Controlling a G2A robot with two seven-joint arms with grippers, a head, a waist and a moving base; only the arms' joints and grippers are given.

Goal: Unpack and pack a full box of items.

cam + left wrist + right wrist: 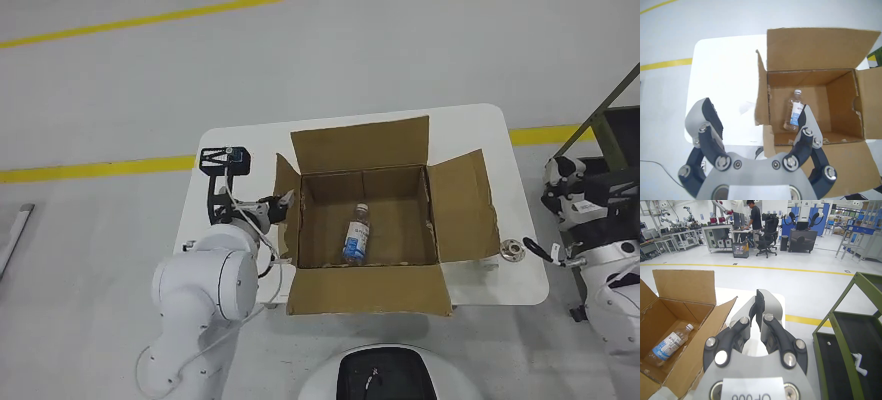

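Currently plastic bottle [356, 232] lies flat on the cardboard box [460, 205] floor, long axis front-to-back, cap toward far side; left gripper [756, 106], splayed wide and empty just outside the left wall, is nearer, right gripper [759, 303] looks closed on nothing beyond the right flap.

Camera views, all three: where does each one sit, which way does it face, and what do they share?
Top view: above the arms, looking straight down at the table and open box; the left gripper shows beside the box.
Left wrist view: beside the box, looking down into it past the open left gripper.
Right wrist view: at the box's other side, looking across the table towards the room and a green rack; right gripper shut.
Shared: all three show the bottle lying in the box.
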